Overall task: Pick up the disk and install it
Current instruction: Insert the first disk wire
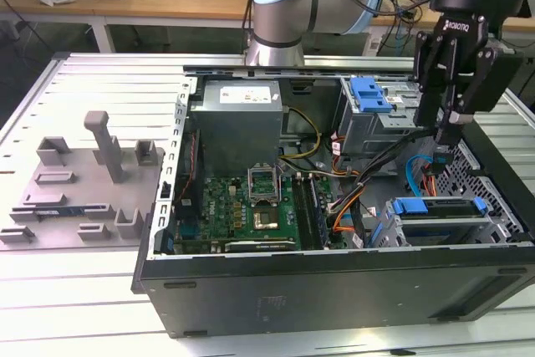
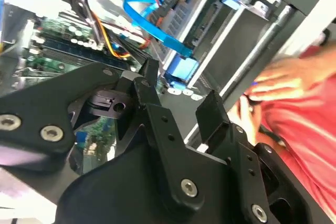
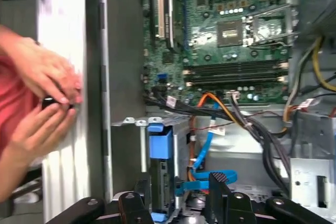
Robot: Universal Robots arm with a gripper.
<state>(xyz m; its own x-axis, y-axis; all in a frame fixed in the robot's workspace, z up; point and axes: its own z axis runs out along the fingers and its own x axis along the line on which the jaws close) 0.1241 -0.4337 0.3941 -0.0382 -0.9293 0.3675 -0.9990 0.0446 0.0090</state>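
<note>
- disk [image 1: 438, 206] sits mostly buried in its bay [image 1: 399, 230], just the blue frame peeking out
- hands [image 3: 43, 77] in the first wrist view are blurry, partly cut by the edge
- small dark thing [image 3: 50, 101] between them: can't tell what

Exterior view: from above and off to one side, looking down at a slant into the open computer case [image 1: 334, 286], far enough to hold all of it. Both wrist views: close behind the gripper [image 2: 181, 85], facing past it into the case. Shared by all three: green circuit board [image 1: 242, 202], blue cable [image 1: 411, 177].
</note>
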